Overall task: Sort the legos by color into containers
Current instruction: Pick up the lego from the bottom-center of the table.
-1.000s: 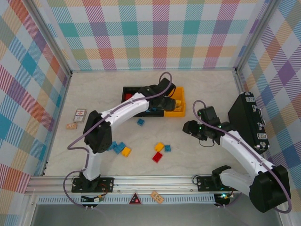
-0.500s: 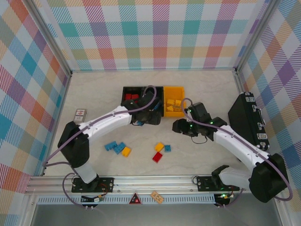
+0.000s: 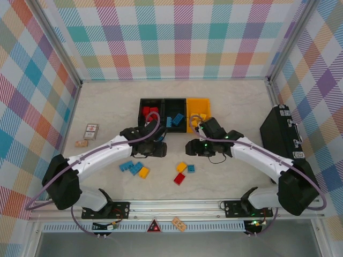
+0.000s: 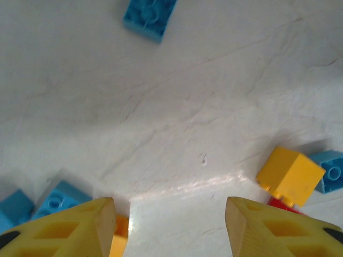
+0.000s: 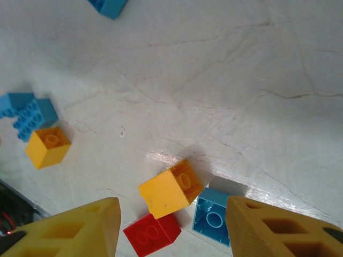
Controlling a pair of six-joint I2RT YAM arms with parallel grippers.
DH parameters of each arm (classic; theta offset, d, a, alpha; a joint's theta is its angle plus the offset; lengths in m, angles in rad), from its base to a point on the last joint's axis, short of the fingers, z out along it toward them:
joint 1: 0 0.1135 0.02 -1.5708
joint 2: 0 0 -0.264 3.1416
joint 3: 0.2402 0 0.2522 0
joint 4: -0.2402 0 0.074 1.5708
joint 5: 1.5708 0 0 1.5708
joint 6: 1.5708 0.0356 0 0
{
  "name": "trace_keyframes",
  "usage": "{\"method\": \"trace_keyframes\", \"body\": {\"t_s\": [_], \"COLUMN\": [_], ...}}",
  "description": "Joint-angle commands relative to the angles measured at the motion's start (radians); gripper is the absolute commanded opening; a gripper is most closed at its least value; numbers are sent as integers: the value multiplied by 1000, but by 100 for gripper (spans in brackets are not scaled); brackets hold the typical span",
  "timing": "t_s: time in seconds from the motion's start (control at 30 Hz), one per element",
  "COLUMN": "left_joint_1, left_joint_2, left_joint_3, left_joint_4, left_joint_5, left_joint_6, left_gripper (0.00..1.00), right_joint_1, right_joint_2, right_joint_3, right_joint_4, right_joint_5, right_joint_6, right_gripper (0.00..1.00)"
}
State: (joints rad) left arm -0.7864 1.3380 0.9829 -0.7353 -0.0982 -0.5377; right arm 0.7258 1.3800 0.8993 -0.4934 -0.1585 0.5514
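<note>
Pick setup: left gripper (image 4: 169, 209) and right gripper (image 5: 171, 206) both released, empty; centre your right jaws on the yellow brick (image 5: 170, 188) at near centre, sparing the red brick (image 5: 151, 233) and blue brick (image 5: 213, 217) beside it

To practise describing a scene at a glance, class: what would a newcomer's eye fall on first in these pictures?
First, two white robot arms bent over a pale marbled table, the left gripper and right gripper both open and empty. Near them lies a clump of small studded plastic bricks, yellow, red and blue. Behind stands a row of three small open plastic bins, two black and one yellow, holding bricks.
</note>
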Motion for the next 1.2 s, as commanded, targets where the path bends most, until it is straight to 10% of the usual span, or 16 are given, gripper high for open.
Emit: {"method": "trace_keyframes", "body": {"t_s": [0.0,0.87,1.17], "left_joint_1": [13,85,86], "left_joint_2": [-83,-319,-316], "left_joint_3": [-71,-281,-291], "left_joint_4": [-46,-56,-23], "left_joint_5": [-7,34,48], "left_joint_6": [-66,-173,-184], "left_gripper": [57,59,59], "right_joint_1": [52,259,263], "right_joint_2": [62,376,361], "right_joint_3": [44,209,249], "right_joint_4": [-29,-160,-154], "right_joint_5": [58,231,319], "right_joint_6": [-55,-185,-176], "right_gripper": [55,60,42]}}
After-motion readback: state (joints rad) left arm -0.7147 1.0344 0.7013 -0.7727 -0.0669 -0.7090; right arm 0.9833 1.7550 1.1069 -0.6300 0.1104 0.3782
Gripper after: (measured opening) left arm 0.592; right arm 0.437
